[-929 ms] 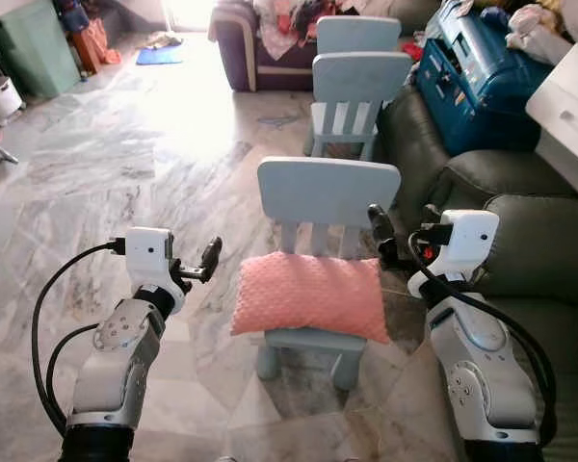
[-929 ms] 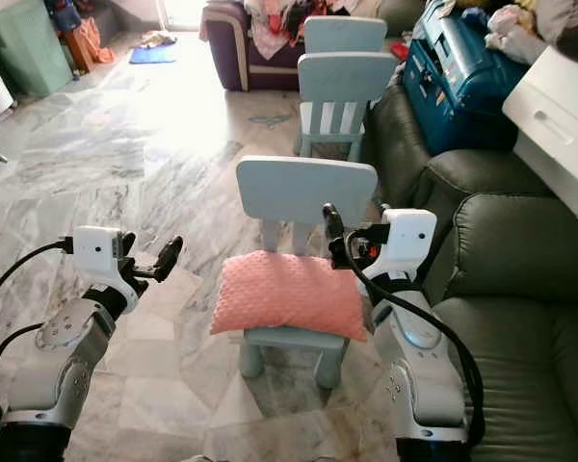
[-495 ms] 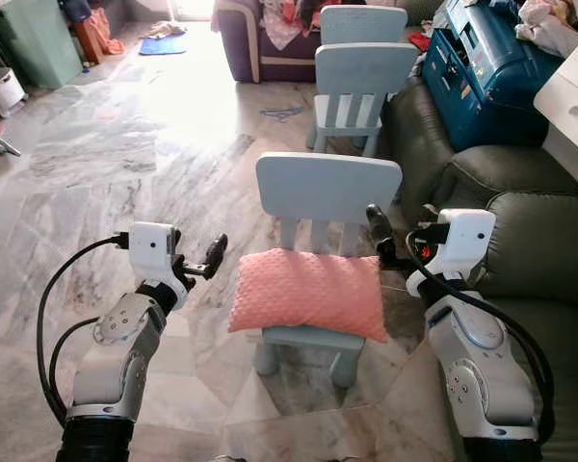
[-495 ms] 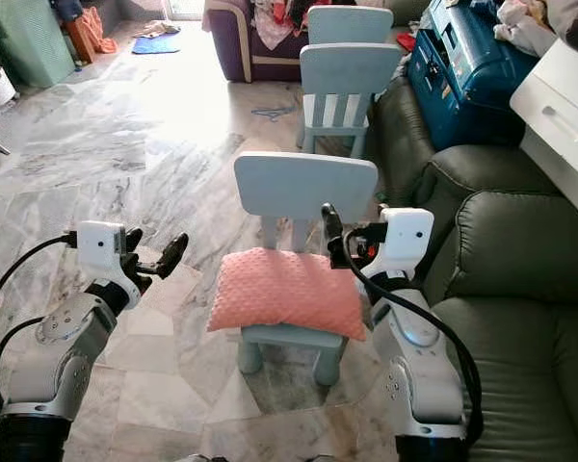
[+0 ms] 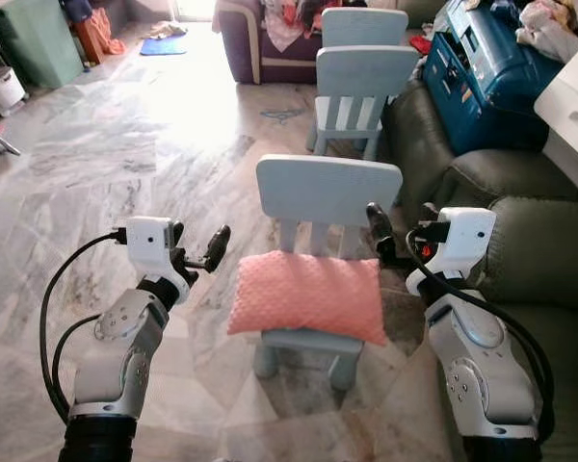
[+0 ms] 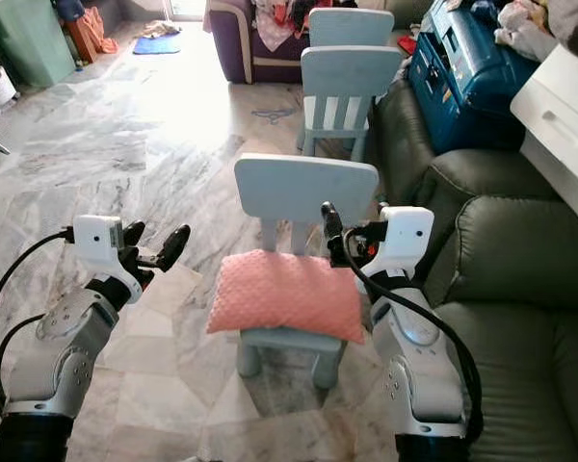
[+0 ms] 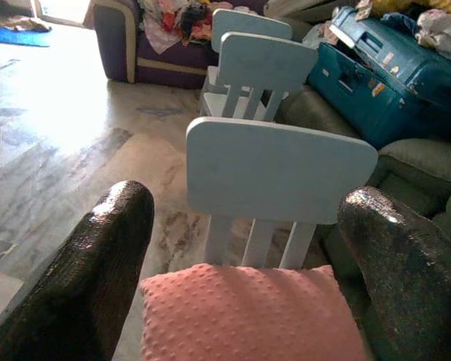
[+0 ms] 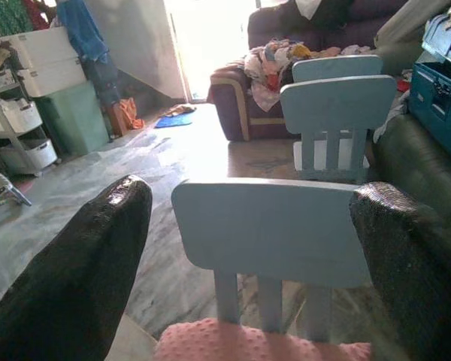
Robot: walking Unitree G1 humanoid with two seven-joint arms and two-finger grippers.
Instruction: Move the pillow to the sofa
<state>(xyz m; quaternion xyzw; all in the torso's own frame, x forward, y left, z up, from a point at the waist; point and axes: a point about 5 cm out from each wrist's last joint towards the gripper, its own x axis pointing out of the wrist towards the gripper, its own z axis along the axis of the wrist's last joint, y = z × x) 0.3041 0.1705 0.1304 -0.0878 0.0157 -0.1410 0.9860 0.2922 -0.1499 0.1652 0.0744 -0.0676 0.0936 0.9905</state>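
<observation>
- Pink pillow (image 5: 308,295) lies on small blue chair (image 5: 328,192), sofa (image 5: 520,250) just right.
- My left tool (image 5: 200,252) and right tool (image 5: 397,231) flank it, both spread wide, holding nothing.

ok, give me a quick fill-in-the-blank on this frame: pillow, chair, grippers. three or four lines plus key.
1. The pink dimpled pillow lies on the seat of the pale blue plastic chair, whose back is ____ the pillow from the robot.
2. The left gripper and right gripper flank the pillow, both ____.
3. The dark green leather sofa stands on the robot's ____ side.
4. A second pale blue chair stands ____ the first.

Missing words: beyond; open; right; behind
</observation>
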